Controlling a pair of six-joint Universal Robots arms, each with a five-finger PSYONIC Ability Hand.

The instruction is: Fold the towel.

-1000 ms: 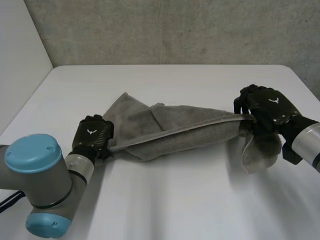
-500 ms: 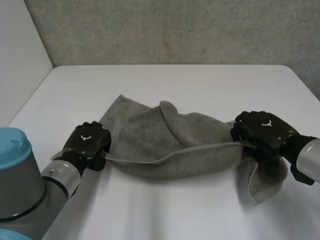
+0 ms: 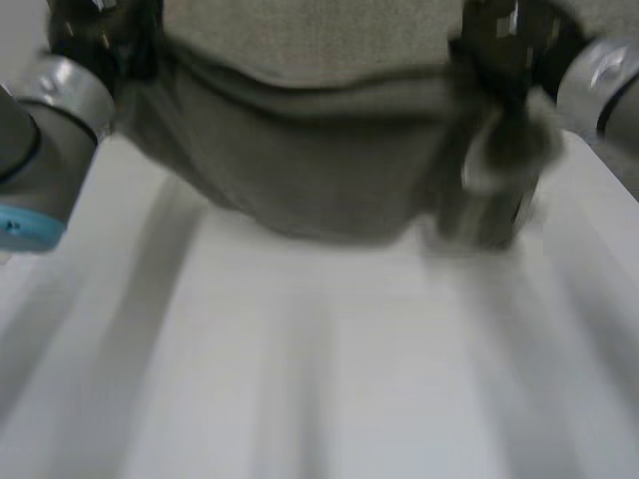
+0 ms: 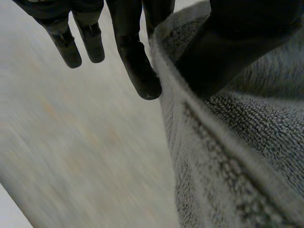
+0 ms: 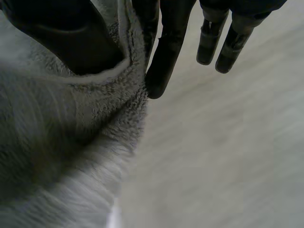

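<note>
Left hand (image 4: pixel 137 66) pinches the towel's (image 3: pixel 319 170) upper edge between thumb and one finger, other fingers straight. Right hand (image 5: pixel 166 52) has the same pinch at the opposite end. Towel hangs between them, middle sagging, held up over the white worktop (image 3: pixel 329 379).

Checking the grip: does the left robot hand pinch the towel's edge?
Yes, the left robot hand clamps the towel edge between thumb and finger.

white table (image 3: pixel 319 379) below; perhaps a grey wall (image 3: pixel 300 30) behind
</note>
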